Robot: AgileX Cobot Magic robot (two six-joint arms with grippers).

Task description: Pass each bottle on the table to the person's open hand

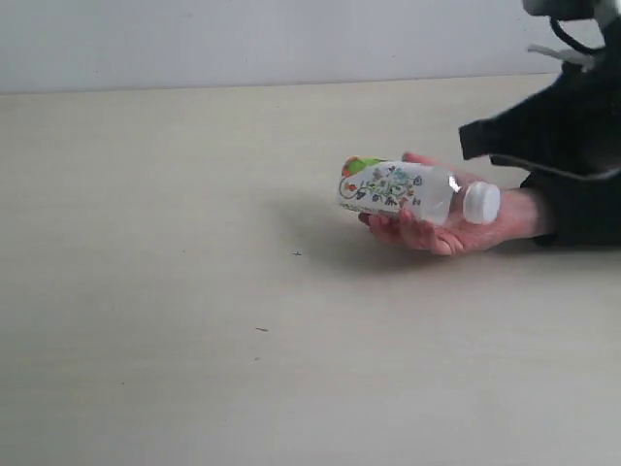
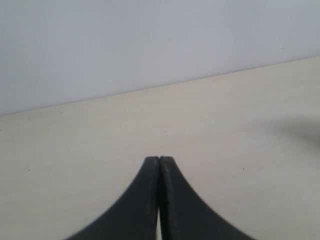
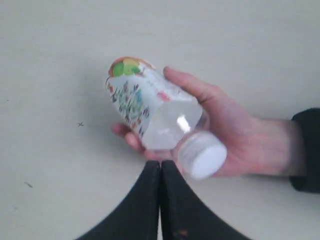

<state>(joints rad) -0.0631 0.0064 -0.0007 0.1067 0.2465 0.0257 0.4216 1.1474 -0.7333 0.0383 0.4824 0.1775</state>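
Note:
The floral bottle with orange lies on its side in the person's open hand, its white cap toward the wrist. In the right wrist view the bottle rests across the palm. My right gripper is shut with nothing in it, just short of the bottle. In the exterior view that gripper hangs above the hand. My left gripper is shut and empty over bare table. The other bottles are out of view.
The cream table runs back to a pale wall. A black sleeve covers the person's wrist at the right edge. A small dark speck lies left of the hand.

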